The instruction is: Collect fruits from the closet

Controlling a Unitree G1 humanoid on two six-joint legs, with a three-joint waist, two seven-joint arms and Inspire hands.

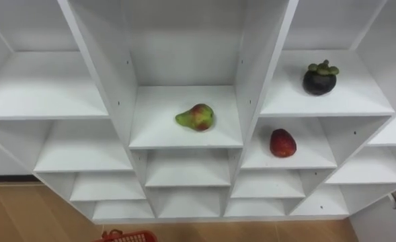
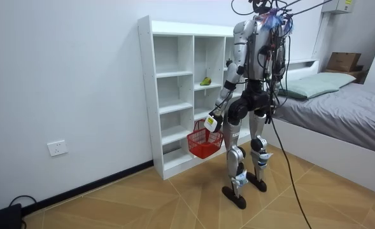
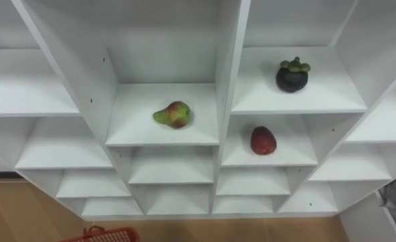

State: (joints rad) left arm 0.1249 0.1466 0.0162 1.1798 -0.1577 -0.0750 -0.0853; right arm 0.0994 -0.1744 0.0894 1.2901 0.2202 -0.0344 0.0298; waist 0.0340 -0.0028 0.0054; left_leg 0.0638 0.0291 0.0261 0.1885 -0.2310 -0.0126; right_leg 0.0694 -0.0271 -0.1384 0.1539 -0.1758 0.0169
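I stand facing a white closet (image 1: 251, 74) of open shelves. A green-and-red pear (image 1: 196, 117) lies on the middle column's shelf. A dark mangosteen (image 1: 320, 78) with a green cap sits on the shelf to the right, slightly higher. One shelf below it lies a red fruit (image 1: 282, 143). The rim of a red basket (image 1: 127, 236) peeks in at the bottom edge, left of centre. In the room view my left hand (image 2: 214, 121) hangs at thigh height, curled on the handle of the red basket (image 2: 204, 141), close to the closet's lower shelves.
The remaining shelves of the closet hold nothing. Wooden floor (image 1: 23, 215) lies at the closet's foot. A bed (image 2: 346, 102) with grey covers stands beyond the closet, at the room view's right. A white wall (image 2: 66, 83) runs along the room view's left.
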